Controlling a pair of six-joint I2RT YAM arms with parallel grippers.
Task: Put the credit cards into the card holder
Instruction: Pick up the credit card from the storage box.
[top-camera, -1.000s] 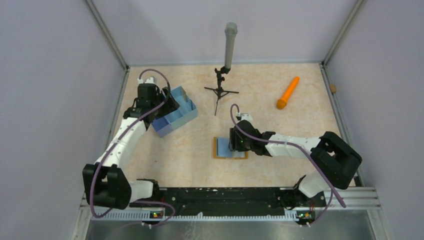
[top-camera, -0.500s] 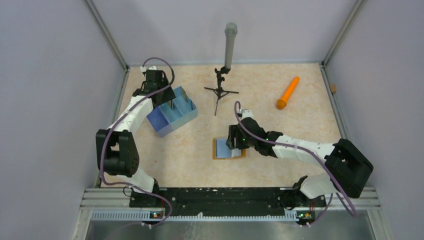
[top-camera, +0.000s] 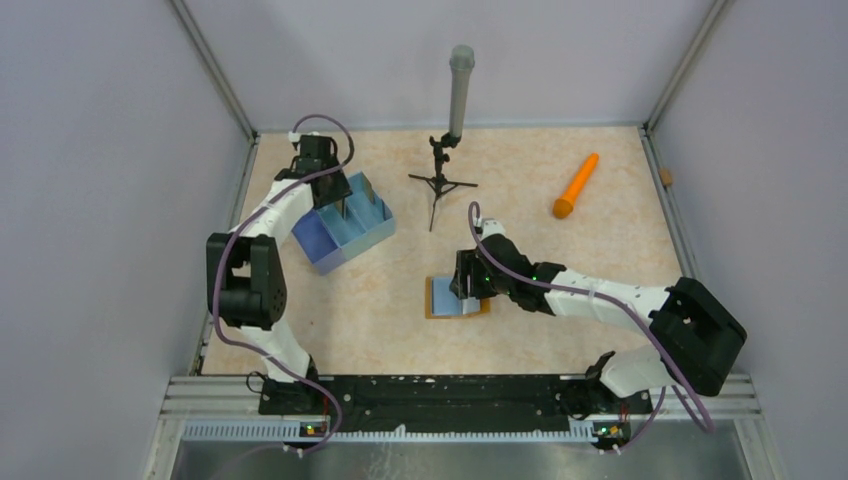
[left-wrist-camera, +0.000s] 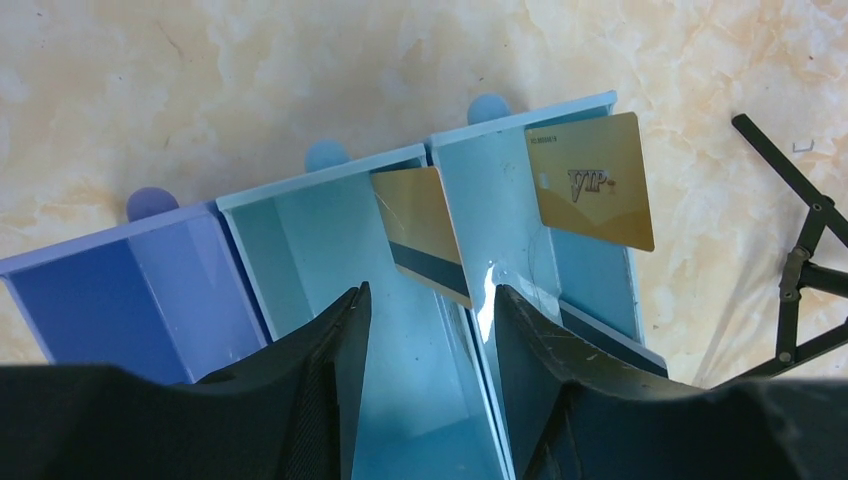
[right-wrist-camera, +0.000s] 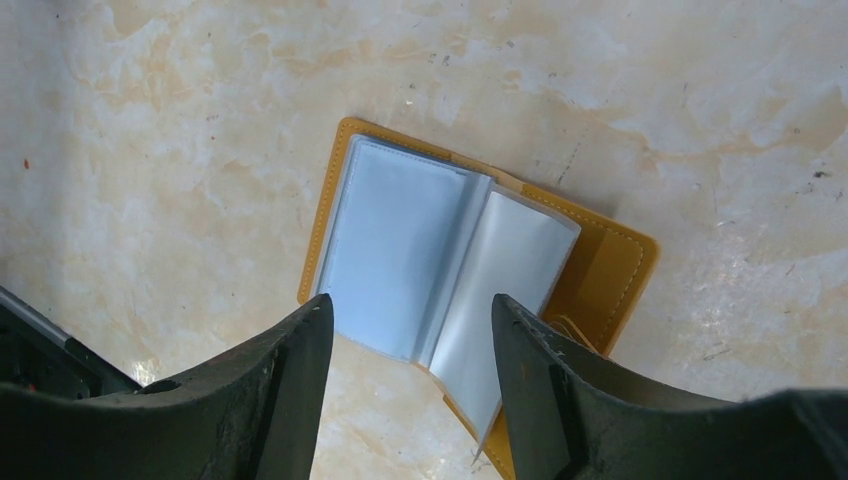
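Bench: a beige marbled bench (top-camera: 380, 325) is carrying everything, with grey walls closing it in on three sides.
Card holder: a mustard-orange square folding wallet (top-camera: 438, 297) is lying open and flat near the bench's middle, a little toward 6 o'clock. In the right wrist view its greyish-blue clear pockets (right-wrist-camera: 395, 255) are facing up, with one leaf standing partly raised.
Right jaws: they are hanging over the open wallet and standing wide apart. They are gripping nothing, and the pockets are showing in the gap between them.
Tray: a light-blue divided plastic tray (top-camera: 318, 242) is sitting toward 10 o'clock on the bench. It is showing three compartments side by side, the one at its 9 o'clock end a darker blue.
Striped card: a gold-tan flat card with a dark stripe (left-wrist-camera: 420, 230) is leaning in the middle compartment, against the divider on its 3 o'clock side.
VIP card: a second gold-tan card lettered "VIP" (left-wrist-camera: 592, 180) is standing tilted in the 3 o'clock compartment, near the wall at 12 o'clock.
Left jaws: they are hanging over the tray, moderately parted, with that same divider running between them. They are holding nothing; the striped card is showing just beyond the tips.
Stand: a grey cylinder on a black tripod stand (top-camera: 459, 95) is standing upright at 12 o'clock.
Stick: an orange cone-shaped stick (top-camera: 576, 186) is lying flat toward 2 o'clock, well apart from the wallet.
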